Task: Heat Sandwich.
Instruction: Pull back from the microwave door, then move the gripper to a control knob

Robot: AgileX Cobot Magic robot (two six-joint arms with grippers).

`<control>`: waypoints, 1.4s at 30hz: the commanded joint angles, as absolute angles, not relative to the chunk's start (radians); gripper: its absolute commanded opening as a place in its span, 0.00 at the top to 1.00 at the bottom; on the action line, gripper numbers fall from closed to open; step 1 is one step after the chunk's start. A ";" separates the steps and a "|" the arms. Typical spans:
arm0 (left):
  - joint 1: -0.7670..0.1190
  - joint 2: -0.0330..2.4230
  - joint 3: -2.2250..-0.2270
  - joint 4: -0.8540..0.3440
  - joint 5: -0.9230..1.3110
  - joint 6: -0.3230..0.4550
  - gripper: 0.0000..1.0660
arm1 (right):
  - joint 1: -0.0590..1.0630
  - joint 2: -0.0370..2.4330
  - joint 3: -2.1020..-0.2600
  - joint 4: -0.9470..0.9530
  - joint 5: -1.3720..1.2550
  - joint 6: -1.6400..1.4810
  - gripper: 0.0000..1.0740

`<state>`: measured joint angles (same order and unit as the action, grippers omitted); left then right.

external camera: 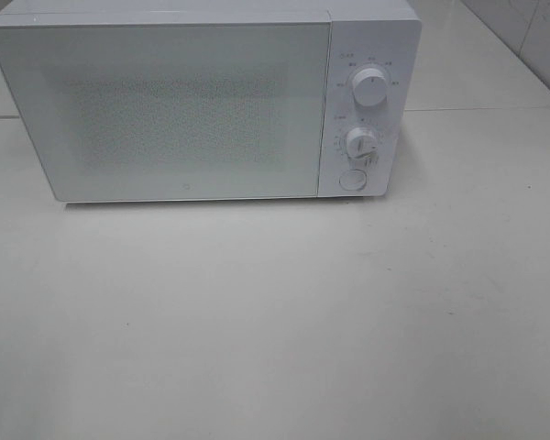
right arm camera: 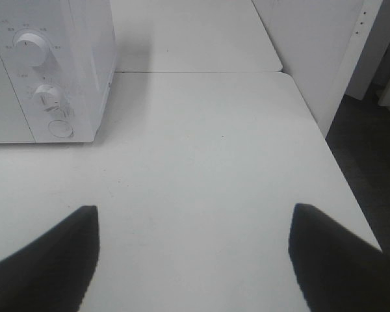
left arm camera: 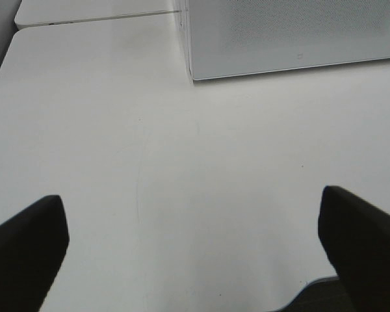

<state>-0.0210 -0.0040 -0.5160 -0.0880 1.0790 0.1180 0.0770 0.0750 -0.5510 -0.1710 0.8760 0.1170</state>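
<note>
the sandwich is not in any pic. it may be inside the microwave point(external camera: 385, 37), but the door point(external camera: 165, 110) is shut and too milky to see thru, so can't tell. the table point(external camera: 275, 321) in front shows no food. the left gripper point(left arm camera: 192, 221) has its jaws wide apart w/ nothing in them, over the table near the microwave's left corner. the right gripper point(right arm camera: 195, 224) is spread wide too, empty, near the side w/ the top knob point(right arm camera: 30, 51) and round button point(right arm camera: 60, 129). so the task looks either not begun or almost done. left to do, prob: find the sandwich, open the door, put it in, turn a knob.
</note>
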 commanded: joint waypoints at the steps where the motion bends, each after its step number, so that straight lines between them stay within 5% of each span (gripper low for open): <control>1: -0.028 -0.031 -0.517 -0.095 1.073 0.114 0.06 | 0.070 0.126 -0.559 -0.172 0.803 0.110 0.27; 42: -0.028 -0.031 -0.517 -0.095 1.073 0.114 0.06 | 0.070 0.885 -0.553 -0.172 0.056 0.234 0.29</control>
<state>-0.0210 -0.0040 -0.5160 -0.0880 1.0790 0.1180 0.0770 0.8830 -0.5510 -0.1690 0.0810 0.2250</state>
